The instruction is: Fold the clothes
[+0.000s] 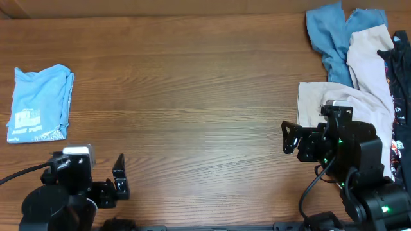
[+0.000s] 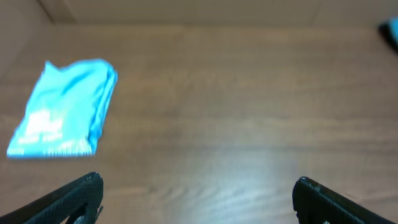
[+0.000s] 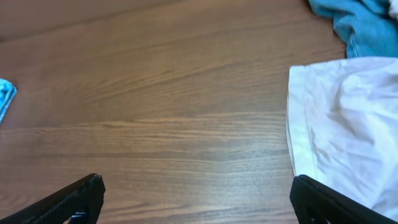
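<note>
Clothes lie at both ends of the table (image 1: pixel 192 96). The left gripper (image 2: pixel 199 182) and right gripper (image 3: pixel 197 180) both stand with jaws wide apart, holding nothing. Beyond the left one and to its left, the folded sky-blue T-shirt (image 1: pixel 40 102) runs lengthwise near to far, its unreadable print at the near end. The right arm covers part of the beige garment (image 1: pixel 359 70). Farther off lie the dusty blue garment (image 1: pixel 331 32) and the black garment (image 1: pixel 401 70), which is cut off by the frame edge.

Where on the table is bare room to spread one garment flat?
The table is bare between the folded sky-blue T-shirt at left and the beige garment. The right edge is crowded with piled garments.
</note>
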Controlling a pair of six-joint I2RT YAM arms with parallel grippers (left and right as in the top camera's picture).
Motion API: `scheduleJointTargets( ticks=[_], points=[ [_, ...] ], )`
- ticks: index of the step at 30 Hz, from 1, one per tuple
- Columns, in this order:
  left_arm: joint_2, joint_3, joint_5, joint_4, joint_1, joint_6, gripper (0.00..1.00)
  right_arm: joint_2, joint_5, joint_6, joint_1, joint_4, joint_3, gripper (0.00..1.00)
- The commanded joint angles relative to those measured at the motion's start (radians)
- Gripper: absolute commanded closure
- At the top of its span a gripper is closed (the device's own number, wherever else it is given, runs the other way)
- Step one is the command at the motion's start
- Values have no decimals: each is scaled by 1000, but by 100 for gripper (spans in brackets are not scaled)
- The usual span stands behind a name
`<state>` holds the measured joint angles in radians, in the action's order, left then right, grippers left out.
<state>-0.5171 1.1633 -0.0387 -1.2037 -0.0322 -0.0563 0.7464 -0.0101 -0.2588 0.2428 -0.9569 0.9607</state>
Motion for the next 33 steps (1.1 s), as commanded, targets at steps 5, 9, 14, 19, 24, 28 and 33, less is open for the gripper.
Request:
scheduleJointTargets(
  ticks=[5, 9, 14, 19, 24, 28, 33],
  points=[
    [7, -11, -16, -127, -1, -3, 0, 11, -18, -4, 0, -25, -6, 0],
    [7, -11, -16, -174, -1, -3, 0, 18, -14, -3, 0, -95, -6, 0],
    [7, -11, -16, -187, -1, -3, 0, 18, 32, 4, 0, -101, -6, 0],
    [7, -11, -16, -187, -1, -3, 0, 18, 39, 58, 0, -69, -6, 0],
    [7, -11, -16, -187, -1, -3, 0, -11, 39, 124, -7, -15, -30, 0],
    [7, -11, -16, -187, -1, -3, 0, -121, 34, 133, -48, 99, -145, 0],
    [7, -11, -16, -187, -1, -3, 0, -366, -10, 133, -118, 310, -396, 0]
  ],
)
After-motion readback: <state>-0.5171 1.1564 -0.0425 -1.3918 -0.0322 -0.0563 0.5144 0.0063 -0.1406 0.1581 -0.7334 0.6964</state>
